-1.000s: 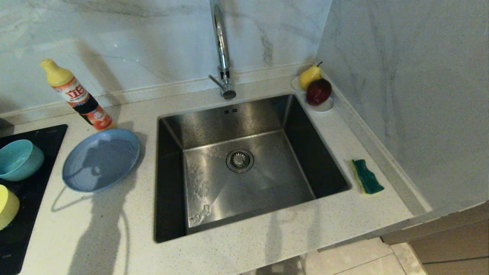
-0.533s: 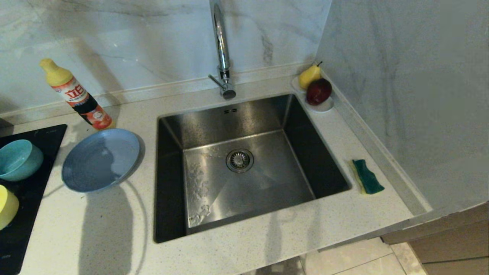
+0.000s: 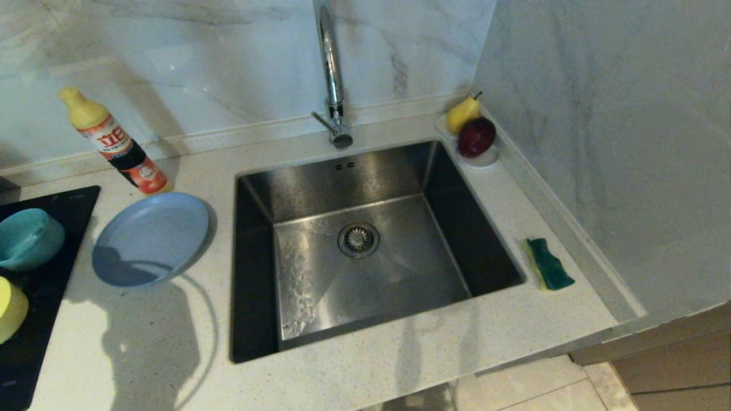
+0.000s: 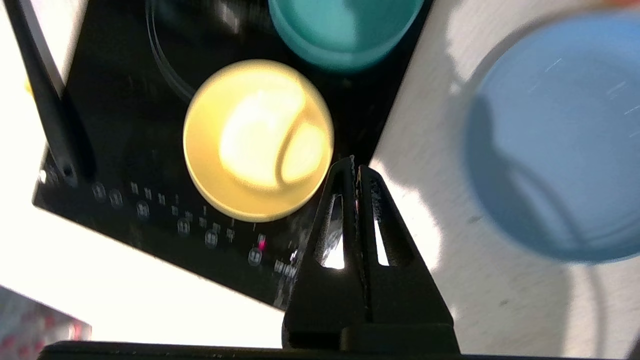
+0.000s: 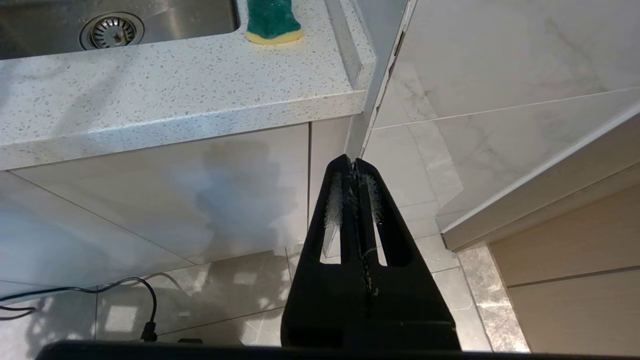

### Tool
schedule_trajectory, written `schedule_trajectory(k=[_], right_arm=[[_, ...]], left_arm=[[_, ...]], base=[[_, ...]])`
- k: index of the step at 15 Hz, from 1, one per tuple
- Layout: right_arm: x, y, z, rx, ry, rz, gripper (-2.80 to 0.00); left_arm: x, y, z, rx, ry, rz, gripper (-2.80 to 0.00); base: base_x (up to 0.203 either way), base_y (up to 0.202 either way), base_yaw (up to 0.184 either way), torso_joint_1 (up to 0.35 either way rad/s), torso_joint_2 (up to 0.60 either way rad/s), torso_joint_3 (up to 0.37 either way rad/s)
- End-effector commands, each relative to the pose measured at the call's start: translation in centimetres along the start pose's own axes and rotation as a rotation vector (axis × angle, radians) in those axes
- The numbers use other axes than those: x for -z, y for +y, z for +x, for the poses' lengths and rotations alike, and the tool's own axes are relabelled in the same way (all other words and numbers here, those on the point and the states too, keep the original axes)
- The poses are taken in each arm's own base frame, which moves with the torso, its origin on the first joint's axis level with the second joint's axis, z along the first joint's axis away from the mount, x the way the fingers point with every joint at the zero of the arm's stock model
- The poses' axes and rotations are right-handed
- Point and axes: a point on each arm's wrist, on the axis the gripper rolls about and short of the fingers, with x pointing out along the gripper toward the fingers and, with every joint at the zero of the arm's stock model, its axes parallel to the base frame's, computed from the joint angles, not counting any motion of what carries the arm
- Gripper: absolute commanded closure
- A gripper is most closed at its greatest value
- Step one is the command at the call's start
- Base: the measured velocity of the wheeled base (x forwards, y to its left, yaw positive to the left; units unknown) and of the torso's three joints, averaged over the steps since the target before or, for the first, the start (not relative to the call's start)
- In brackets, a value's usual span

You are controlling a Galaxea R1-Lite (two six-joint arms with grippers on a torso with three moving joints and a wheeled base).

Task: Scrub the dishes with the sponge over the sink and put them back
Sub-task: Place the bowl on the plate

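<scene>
Left gripper clenched empty above yellow bowl, in its wrist view only.

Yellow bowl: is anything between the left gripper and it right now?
Nothing visible is. In the left wrist view the left gripper, shut and empty, hangs above the corner of the black cooktop, right beside the yellow bowl. The teal bowl sits beyond it, the plate off to the side.

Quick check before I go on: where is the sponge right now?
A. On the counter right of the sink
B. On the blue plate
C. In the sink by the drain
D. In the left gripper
A: the sponge lies on the counter, right of the sink, untouched.
</scene>
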Motion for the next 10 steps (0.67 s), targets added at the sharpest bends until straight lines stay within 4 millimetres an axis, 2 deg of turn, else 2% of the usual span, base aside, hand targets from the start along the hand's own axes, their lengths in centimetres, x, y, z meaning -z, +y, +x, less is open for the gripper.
schedule_trajectory(k=[1,6,7,8,10], right_arm=[[0.0,0.0,0.0,-0.001,0.000,0.000,0.00],[0.0,0.0,0.0,-0.001,0.002,0.000,0.00],[0.0,0.0,0.0,0.000,0.002,0.000,0.00],[0.1,0.0,0.0,0.000,0.002,0.000,0.00],[0.0,0.0,0.0,0.001,0.001,0.000,0.00]], left_arm=[[1.3,0.9,2.0,-0.003,0.067,-0.016,0.00],[2.7,2.5,5.6,-0.012,0.135,-0.039,0.00],[2.8,2.7,5.9,-0.012,0.144,-0.047,-0.91],[3.1,2.8,6.0,-0.008,0.153,-0.051,-2.80],[3.8,2.7,6.2,0.012,0.177,-0.057,-2.80]], base=[[0.000,0.000,0.000,0.000,0.00,0.000],[0.000,0.000,0.000,0.000,0.00,0.000],[0.000,0.000,0.000,0.000,0.00,0.000],[0.000,0.000,0.000,0.000,0.00,0.000],[0.000,0.000,0.000,0.000,0.00,0.000]])
